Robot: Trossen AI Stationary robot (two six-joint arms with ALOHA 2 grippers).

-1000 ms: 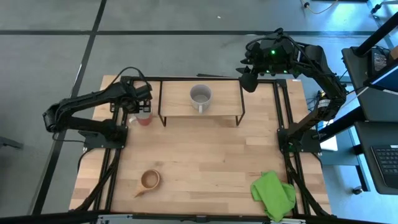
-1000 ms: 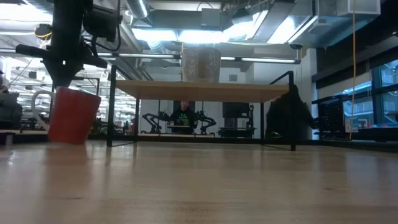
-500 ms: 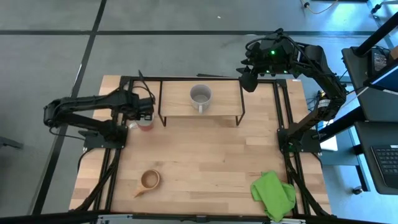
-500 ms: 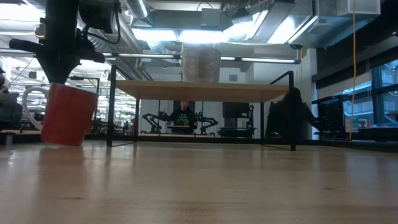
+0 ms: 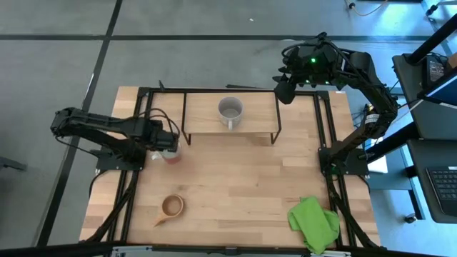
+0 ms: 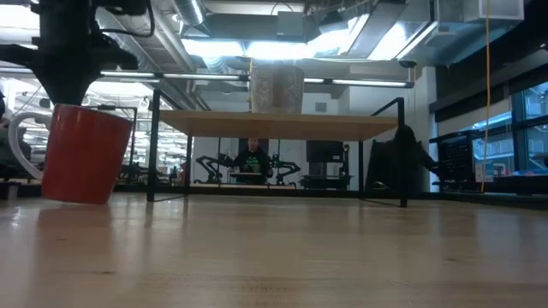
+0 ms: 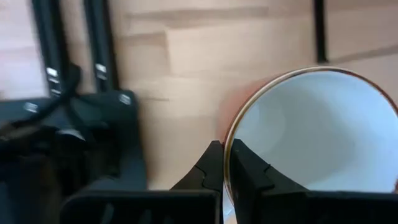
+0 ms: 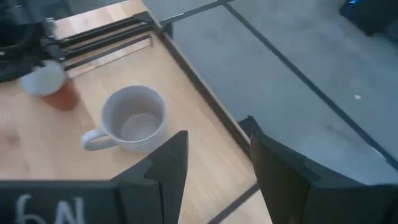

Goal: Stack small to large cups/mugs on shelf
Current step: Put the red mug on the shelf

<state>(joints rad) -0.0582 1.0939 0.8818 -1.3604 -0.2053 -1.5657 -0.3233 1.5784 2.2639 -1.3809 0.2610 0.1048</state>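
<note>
One red mug [image 6: 83, 154] — tilted, mouth up — left gripper [image 7: 225, 163] pinching rim.

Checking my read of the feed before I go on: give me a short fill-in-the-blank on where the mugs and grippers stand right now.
1. The left gripper is shut on the rim of the ____ mug.
2. The grey mug stands on the ____.
3. The wooden cup rests on the ____, untouched.
4. The right gripper, waiting near the shelf's far right corner, is ____.

Missing words: red; shelf; table; open
</note>
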